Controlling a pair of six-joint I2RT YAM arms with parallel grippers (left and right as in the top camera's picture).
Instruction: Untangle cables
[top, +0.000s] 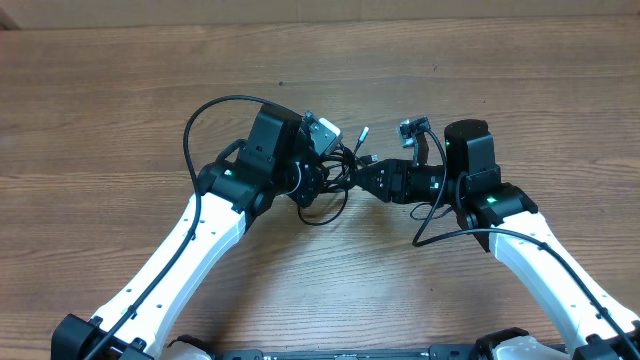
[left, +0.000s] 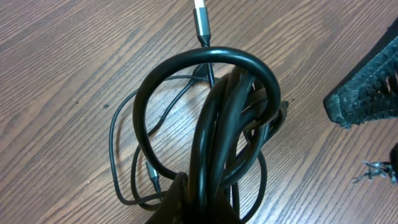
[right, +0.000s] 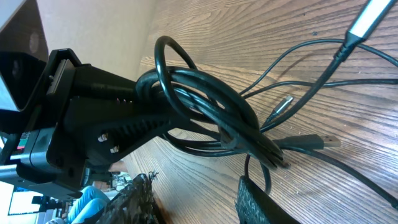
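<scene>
Black cables (right: 239, 121) clamped in left tool (right: 149, 102), just beyond right tool (right: 199, 202), seemingly gaping.

Glossy black rubbery cables (left: 208, 137) hang above matt wood-grain table (left: 62, 50).

White arm links (top: 190, 245), black joints (top: 470, 150), small green lights (top: 229, 171), thick black wires (top: 190, 125) looping alongside; left gripper (right: 169, 117) black, ribbed

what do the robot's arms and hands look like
Left arm and right arm: white rounded shells lower down, black blocky joints further out, black left hand and right hand, a small green light on each, a thick black wire looping alongside.
</scene>
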